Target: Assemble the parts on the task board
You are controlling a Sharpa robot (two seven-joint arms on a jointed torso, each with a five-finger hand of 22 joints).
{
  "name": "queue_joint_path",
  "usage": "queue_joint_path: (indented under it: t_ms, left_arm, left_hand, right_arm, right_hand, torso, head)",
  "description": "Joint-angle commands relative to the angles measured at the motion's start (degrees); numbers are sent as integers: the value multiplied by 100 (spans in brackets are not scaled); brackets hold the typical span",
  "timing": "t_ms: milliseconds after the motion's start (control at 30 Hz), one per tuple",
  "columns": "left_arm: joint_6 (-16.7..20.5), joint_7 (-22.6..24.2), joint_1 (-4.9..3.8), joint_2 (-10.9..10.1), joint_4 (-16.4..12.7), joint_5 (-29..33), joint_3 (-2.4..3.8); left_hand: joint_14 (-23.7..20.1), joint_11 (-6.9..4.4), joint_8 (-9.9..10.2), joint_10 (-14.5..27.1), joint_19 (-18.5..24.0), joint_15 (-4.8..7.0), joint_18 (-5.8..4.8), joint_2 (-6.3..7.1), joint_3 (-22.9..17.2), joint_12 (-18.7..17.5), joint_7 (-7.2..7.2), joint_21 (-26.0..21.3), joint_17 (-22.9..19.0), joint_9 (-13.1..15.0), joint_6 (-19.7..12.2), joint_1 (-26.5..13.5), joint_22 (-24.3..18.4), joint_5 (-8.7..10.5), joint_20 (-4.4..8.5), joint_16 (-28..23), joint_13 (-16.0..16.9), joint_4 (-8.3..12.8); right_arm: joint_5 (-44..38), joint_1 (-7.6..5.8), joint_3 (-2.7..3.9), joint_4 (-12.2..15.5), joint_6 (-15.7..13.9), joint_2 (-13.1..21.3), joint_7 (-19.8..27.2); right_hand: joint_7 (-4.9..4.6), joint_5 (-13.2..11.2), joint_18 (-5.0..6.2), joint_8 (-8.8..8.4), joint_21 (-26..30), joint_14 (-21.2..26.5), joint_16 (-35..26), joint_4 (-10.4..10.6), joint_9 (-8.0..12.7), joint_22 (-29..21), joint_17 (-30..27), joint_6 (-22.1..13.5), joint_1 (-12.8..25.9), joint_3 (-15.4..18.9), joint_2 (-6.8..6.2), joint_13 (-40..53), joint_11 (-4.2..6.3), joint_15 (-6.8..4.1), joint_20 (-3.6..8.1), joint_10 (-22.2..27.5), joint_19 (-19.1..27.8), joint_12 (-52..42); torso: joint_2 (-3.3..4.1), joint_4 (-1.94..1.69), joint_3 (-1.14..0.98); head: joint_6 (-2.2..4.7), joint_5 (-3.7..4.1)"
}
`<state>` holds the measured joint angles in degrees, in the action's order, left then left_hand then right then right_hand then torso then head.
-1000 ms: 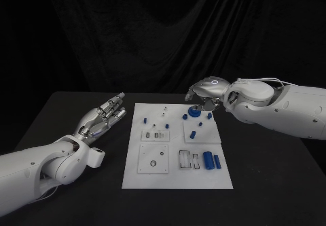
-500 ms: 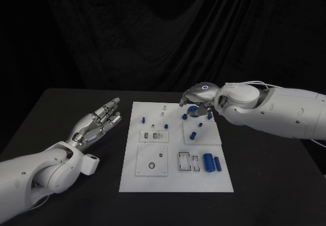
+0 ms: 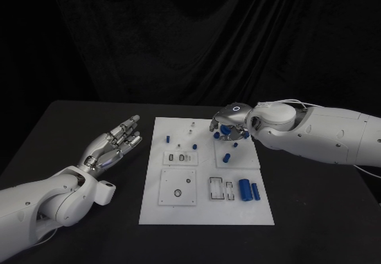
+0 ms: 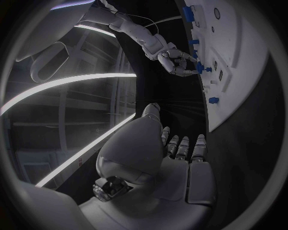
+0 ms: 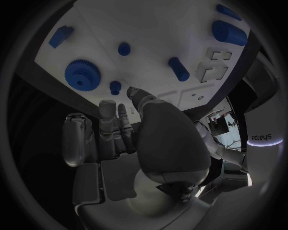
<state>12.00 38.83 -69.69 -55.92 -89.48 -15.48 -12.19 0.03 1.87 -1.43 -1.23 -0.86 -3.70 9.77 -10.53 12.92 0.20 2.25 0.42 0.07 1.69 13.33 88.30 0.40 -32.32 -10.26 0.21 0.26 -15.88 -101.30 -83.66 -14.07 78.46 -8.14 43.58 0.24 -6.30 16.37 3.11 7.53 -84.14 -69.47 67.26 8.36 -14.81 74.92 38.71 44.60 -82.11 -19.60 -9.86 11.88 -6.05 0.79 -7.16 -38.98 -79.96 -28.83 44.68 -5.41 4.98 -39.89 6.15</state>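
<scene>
white task board (image 3: 206, 212), blue parts (image 3: 244, 188); black table (image 3: 317, 209)

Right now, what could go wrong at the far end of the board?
1. The right hand hovers low over the blue gear and small blue pegs; a fingertip may knock a peg.
2. In the head view the hand hides the gear, so a grasp could miss.
3. The left hand rests open off the task board, not steadying it.

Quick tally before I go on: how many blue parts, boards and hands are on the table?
Blue parts: 9
Task board: 1
Hands: 2, left hand and right hand
Total: 12
</scene>
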Motion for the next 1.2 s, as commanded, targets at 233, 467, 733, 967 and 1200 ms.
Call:
queue_joint_path:
  t_ms: [233,467,733,967,1200]
  left_arm:
    - [-97,1026,-3,35,39,-39,5]
    - [-116,1001,-3,22,50,-39,4]
    - [-140,974,-3,36,87,-39,4]
    - [-190,950,-2,73,140,-39,4]
    - [-225,936,-1,92,168,-39,4]
  left_hand:
    - [-3,62,-31,2,15,-50,52,-4,-52,12,-20,20,-7,4,9,86,4,-22,-46,-21,8,13]
    - [-3,79,-29,8,14,-60,51,-20,-69,11,-33,21,-7,3,1,103,5,-23,-50,-21,6,20]
    - [-3,95,-28,13,14,-73,49,-42,-93,9,-61,21,-7,3,-2,122,5,-22,-61,-21,5,28]
    - [-3,108,-27,16,11,-90,48,-61,-118,9,-89,24,-7,2,-9,143,6,-23,-76,-21,4,42]
    - [-3,117,-29,12,5,-102,48,-67,-134,10,-107,29,-7,4,0,158,10,-23,-92,-21,6,55]
  right_arm:
    - [-58,111,5,-152,-137,-40,-64]
    - [-58,149,5,-199,-740,-43,8]
    - [-58,161,5,-267,-829,-62,2]
    - [-58,184,5,-377,-825,-111,5]
    - [-58,234,6,-487,-774,-167,32]
  right_hand:
    - [249,-9,-63,-56,-73,-132,168,-183,-45,701,225,-6,-69,-102,131,45,-50,7,-9,-13,-126,61]
    - [537,-13,-75,-97,-103,-172,273,-289,-80,763,363,-23,-59,-182,191,58,-64,17,-19,55,-172,162]
    - [680,-18,-85,-32,-125,-189,334,-307,-148,813,450,164,41,-213,261,85,-50,12,-17,76,-209,210]
    - [673,-18,-101,18,-158,-223,380,-332,-201,873,514,320,83,-249,335,103,-52,11,-16,15,-266,228]
    - [603,-21,-118,98,-194,-284,438,-367,-290,939,613,523,136,-252,355,114,-31,-2,-7,-115,-330,243]
  torso:
    - [30,-7,14]
    - [40,4,15]
    - [50,8,16]
    - [42,23,14]
    - [44,26,20]
  head:
    - [24,6]
    - [8,-29]
    - [14,-25]
    - [5,-26]
    - [-3,-46]
